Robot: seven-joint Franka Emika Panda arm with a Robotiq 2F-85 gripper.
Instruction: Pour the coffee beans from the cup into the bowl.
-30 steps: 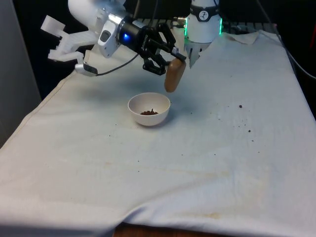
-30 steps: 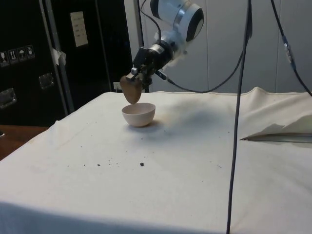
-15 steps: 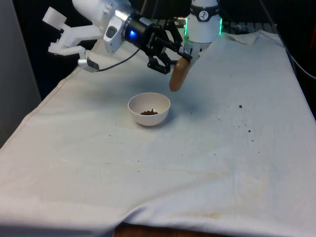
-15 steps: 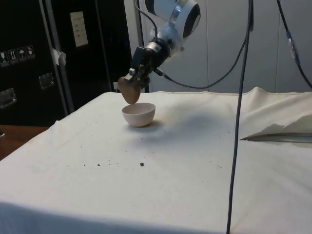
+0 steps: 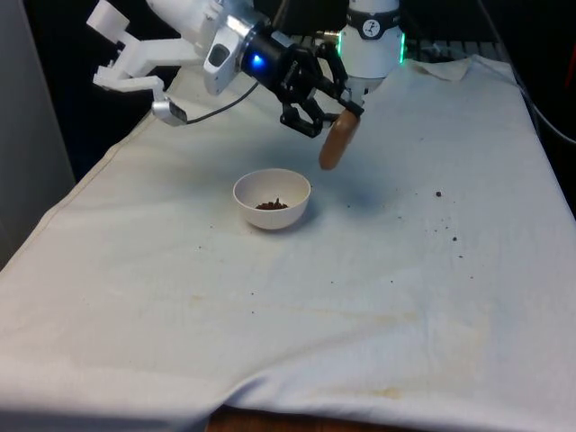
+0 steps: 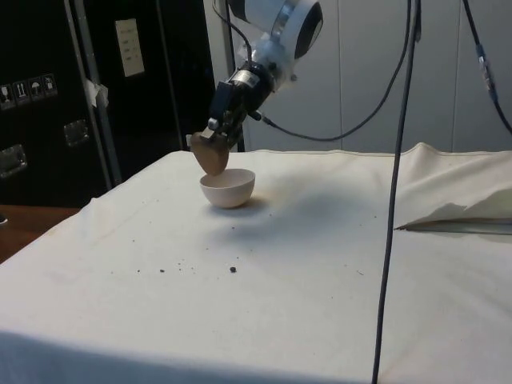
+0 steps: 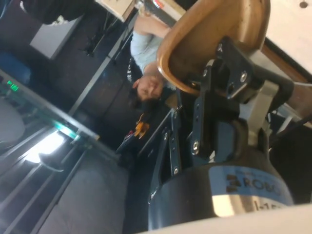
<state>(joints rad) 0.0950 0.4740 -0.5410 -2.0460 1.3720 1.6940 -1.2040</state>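
You are seeing beans lying in the small white round bowl (image 5: pixel 272 197); the black two-finger gripper (image 5: pixel 335 115) is gripping the tipped brown cup (image 5: pixel 338 140), upper centre, apparently emptied.

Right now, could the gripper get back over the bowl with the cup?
Probably yes. The gripper holds the cup in the air, just off the bowl toward the front view's right. Nothing stands between them on the cloth, so the way looks free.
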